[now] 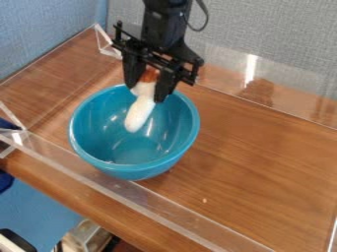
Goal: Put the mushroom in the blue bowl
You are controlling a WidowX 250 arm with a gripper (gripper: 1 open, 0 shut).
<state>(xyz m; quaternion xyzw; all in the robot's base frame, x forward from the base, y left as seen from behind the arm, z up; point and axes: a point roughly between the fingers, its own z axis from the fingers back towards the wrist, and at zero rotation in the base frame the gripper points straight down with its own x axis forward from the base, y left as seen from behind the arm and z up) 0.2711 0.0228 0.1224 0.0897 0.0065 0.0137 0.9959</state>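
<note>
Mushroom held in the gripper above the bowl.

The black gripper points straight down over the bowl's far rim, its two fingers set partly apart and clamped on the top of the mushroom. A bit of orange-brown cap shows between the jaws; the cream-white stem hangs out below them, slanting down and to the left into the bowl's mouth, its lower end seen against the bowl's inner wall. Whether the stem tip touches that wall cannot be told. The bowl sits under the jaws and spreads mostly toward the camera and to the left of them, resting on the wooden table. A clear wall stands behind the jaws, and another edges the table's near side.
</note>
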